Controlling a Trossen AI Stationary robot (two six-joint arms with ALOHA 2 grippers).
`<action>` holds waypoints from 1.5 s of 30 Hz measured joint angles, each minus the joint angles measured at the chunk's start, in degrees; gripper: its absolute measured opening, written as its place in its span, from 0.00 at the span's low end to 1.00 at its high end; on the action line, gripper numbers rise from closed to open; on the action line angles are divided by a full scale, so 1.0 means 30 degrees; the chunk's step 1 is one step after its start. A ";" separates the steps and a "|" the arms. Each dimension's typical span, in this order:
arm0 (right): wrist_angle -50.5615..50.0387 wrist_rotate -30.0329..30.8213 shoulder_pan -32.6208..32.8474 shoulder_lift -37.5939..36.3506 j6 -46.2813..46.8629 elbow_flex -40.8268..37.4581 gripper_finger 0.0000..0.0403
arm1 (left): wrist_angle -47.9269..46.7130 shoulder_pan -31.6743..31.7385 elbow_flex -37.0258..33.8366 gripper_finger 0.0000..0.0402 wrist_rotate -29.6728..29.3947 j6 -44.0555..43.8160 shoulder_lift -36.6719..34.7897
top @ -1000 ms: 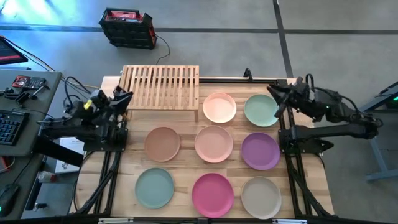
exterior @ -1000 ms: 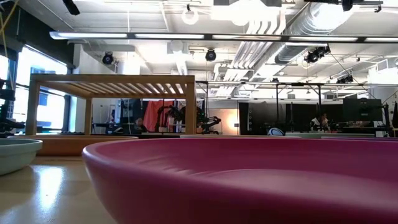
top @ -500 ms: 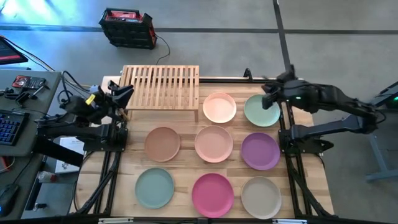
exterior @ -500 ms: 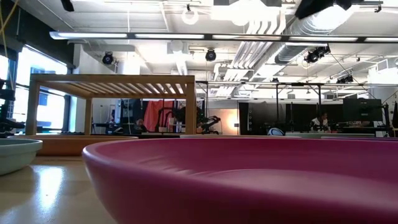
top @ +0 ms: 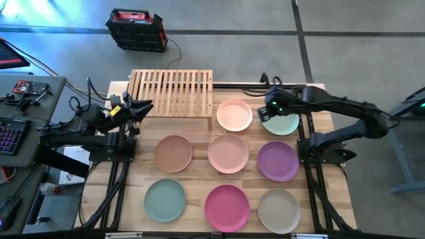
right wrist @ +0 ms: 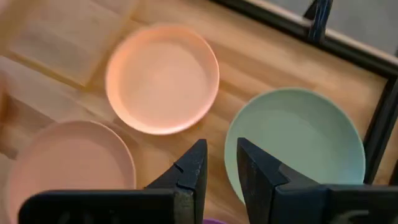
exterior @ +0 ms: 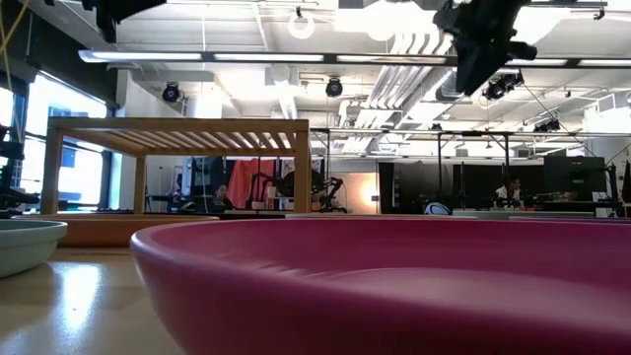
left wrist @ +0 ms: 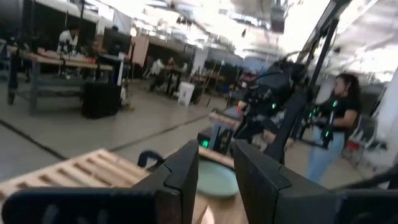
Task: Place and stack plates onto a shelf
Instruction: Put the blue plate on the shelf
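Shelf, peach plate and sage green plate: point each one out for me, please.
shelf (top: 172, 92): high view, middle of its slatted top.
peach plate (right wrist: 162, 78): right wrist view, centre of its well.
sage green plate (right wrist: 298, 146): right wrist view, centre of its well, beyond the right arm's fingers.

Overhead looks down; low camera hugs the tabletop.

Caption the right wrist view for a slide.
Right gripper, fingers slightly apart, above the sage green plate, beside the peach plate.
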 joint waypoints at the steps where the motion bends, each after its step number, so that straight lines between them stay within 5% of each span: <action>1: 0.0007 -0.0226 -0.0088 0.0439 0.0008 0.0000 0.17 | -0.0244 0.0000 0.0000 0.22 0.0007 -0.0003 0.0000; 7: -0.0040 -0.1878 -0.0646 0.3054 0.0356 0.0000 0.17 | -0.0845 0.0000 0.0000 0.22 0.0022 -0.0488 0.0000; 25: -0.1108 -0.2539 -0.1794 0.8532 0.0766 0.0000 0.17 | -0.1303 0.0000 0.0000 0.22 0.0026 -0.0481 0.0000; 45: 0.3722 -0.3077 -0.2232 0.8861 -0.0553 -0.4721 0.17 | -0.2054 -0.0006 -0.0007 0.22 0.0029 -0.0474 0.0000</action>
